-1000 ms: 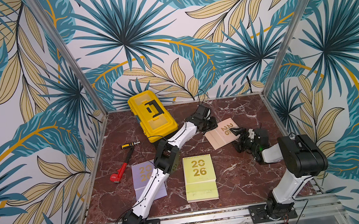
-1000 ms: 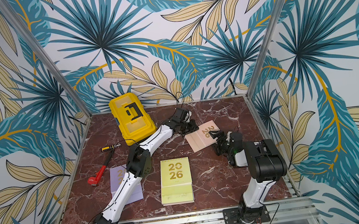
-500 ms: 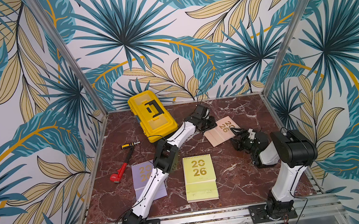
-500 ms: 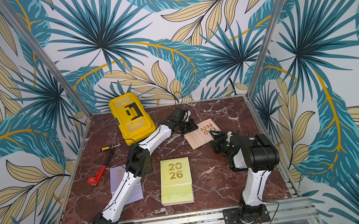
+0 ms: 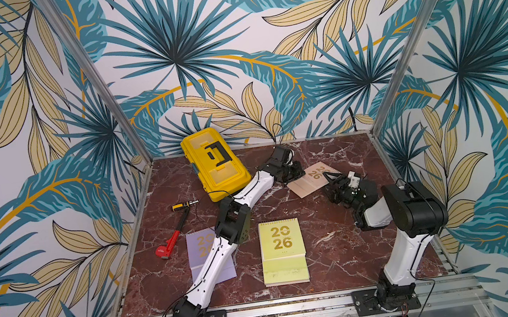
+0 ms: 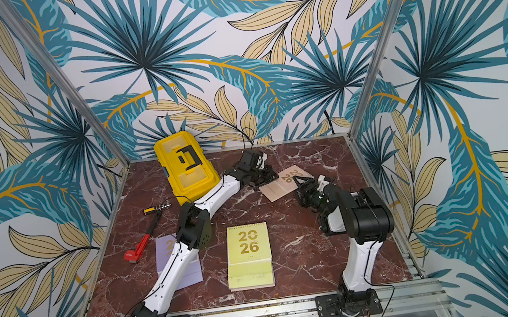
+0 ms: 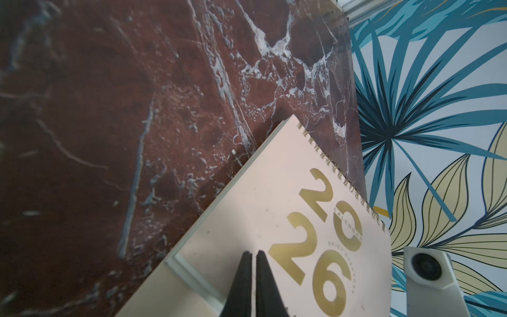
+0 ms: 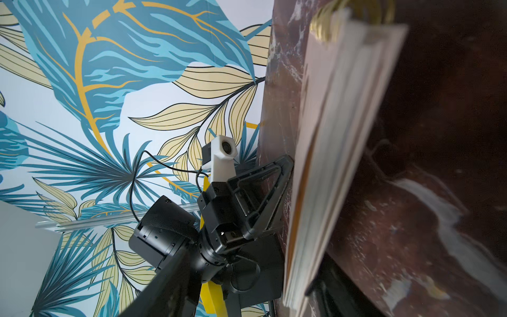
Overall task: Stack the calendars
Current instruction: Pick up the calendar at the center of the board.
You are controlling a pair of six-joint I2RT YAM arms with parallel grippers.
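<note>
Near centre of the red marble table: lime green calendar lay flat, gold "2026" facing up, spiral edge on its far side. Just left of it: lilac calendar, flat, its right part hidden beneath the left arm's white link.

Left of the lilac calendar, apart from it: red pipe wrench, with a yellow-handled screwdriver just beyond the far end of its handle.

Further back, right of centre: pale peach calendar, turned at an angle to the table edges, well apart from the other two. Left gripper was at this calendar's left edge; in the left wrist view its black fingertips were pressed together over the cover, beside the gold "26". Right gripper was at the calendar's near right edge, one finger over the cover. Whether its jaws had clamped the edge could not be told; the right wrist view showed only the page stack edge-on.

Far left of centre, against the back wall: yellow toolbox, lid closed, black handle folded flat.
</note>
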